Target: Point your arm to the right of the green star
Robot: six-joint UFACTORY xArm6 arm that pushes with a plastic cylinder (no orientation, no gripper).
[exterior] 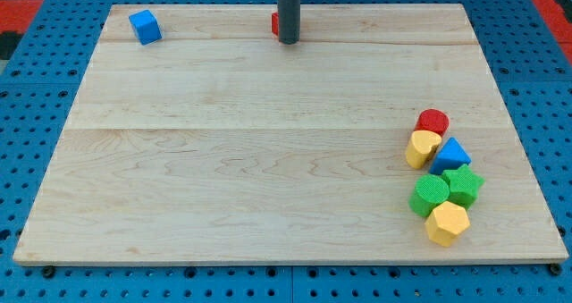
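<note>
The green star [464, 185] lies in a cluster of blocks at the view's lower right. A green cylinder [429, 196] touches it on its left. A yellow hexagon [447, 223] sits just below them. A blue triangle [451, 154], a yellow block [422, 147] and a red cylinder [433, 122] sit above. My tip [288, 40] rests at the view's top centre, far up and left of the green star. It stands beside a red block [275, 23] that the rod mostly hides.
A blue cube [145, 27] sits at the view's top left corner of the wooden board [223, 160]. The board lies on a blue pegboard table [36, 160].
</note>
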